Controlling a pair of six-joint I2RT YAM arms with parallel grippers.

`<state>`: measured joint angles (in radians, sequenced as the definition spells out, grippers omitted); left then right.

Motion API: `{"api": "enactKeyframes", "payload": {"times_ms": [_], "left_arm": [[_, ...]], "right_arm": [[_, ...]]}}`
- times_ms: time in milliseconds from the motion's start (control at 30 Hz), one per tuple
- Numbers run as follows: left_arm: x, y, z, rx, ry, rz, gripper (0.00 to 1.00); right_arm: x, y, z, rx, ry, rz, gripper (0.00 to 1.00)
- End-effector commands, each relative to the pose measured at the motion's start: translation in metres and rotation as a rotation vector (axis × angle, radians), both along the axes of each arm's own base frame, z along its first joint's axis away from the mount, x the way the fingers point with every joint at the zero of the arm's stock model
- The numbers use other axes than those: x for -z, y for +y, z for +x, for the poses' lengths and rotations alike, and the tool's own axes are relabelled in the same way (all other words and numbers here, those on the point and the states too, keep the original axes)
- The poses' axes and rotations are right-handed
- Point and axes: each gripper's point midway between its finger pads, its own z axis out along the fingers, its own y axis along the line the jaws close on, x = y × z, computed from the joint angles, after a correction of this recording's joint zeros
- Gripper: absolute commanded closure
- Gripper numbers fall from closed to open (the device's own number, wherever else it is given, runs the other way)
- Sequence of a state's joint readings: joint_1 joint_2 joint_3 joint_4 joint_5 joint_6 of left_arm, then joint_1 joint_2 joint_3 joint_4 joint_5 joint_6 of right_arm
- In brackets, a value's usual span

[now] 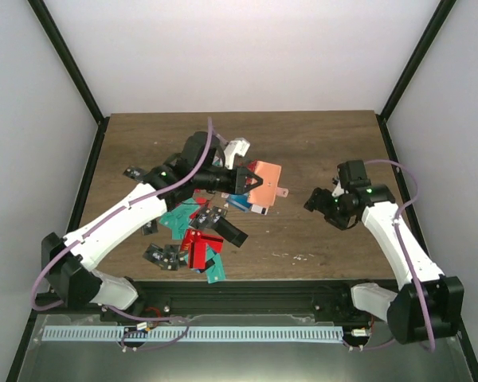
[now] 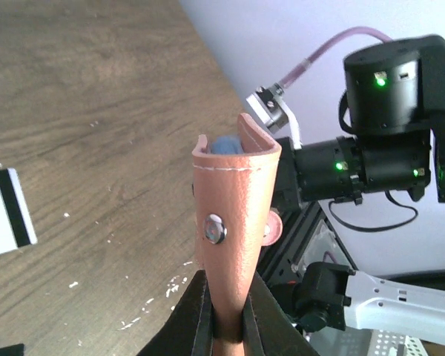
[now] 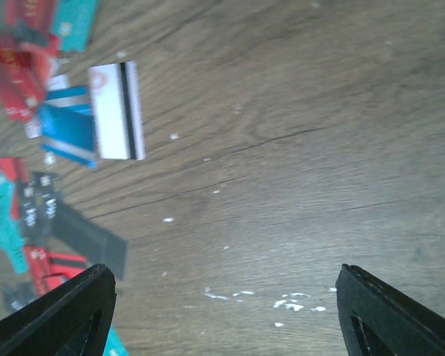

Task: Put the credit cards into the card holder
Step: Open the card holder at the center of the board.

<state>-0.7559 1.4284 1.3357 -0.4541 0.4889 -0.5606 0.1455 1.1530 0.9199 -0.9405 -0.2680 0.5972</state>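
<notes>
Table (image 1: 327, 151): wood-grain, bearing the loose cards left of centre.
Credit cards (image 1: 193, 239): scattered heap, left of the right gripper; white striped card (image 3: 117, 111) nearest it.
Card holder (image 2: 236, 200): held off the table, long axis across the fingers, mouth toward the right arm.
Left gripper (image 2: 226, 326): clamped on the card holder's closed end.
Right gripper (image 3: 221, 311): spread wide, empty, over bare wood.

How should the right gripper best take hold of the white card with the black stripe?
From above, I think: the open right gripper straddles the white card across its short width. It lies flat, the stripe-side edge free on bare table, the other edge meeting the blue cards.
</notes>
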Motion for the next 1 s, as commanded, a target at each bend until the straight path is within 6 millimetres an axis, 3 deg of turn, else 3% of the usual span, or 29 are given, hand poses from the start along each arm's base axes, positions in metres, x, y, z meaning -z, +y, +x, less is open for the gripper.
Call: {"api": "enactKeyframes", "payload": {"times_ms": [0, 167, 333, 667, 967], "left_arm": [[-0.011, 0.018, 0.004, -0.028, -0.051, 0.036, 0.96], [-0.013, 0.021, 0.003, -0.038, -0.038, 0.033, 0.96], [-0.014, 0.021, 0.001, -0.043, -0.022, 0.016, 0.96], [-0.006, 0.015, -0.001, -0.032, 0.02, -0.024, 0.96], [-0.003, 0.012, -0.004, -0.037, 0.05, -0.071, 0.96]], "right_arm": [[-0.051, 0.025, 0.009, -0.092, -0.197, 0.146, 0.17], [-0.119, 0.068, -0.001, -0.293, -0.435, 0.417, 0.18], [-0.149, 0.091, -0.02, -0.426, -0.502, 0.599, 0.21], [-0.141, 0.117, -0.021, -0.462, -0.43, 0.584, 0.37], [-0.115, 0.114, -0.011, -0.402, -0.361, 0.516, 0.57]]}}
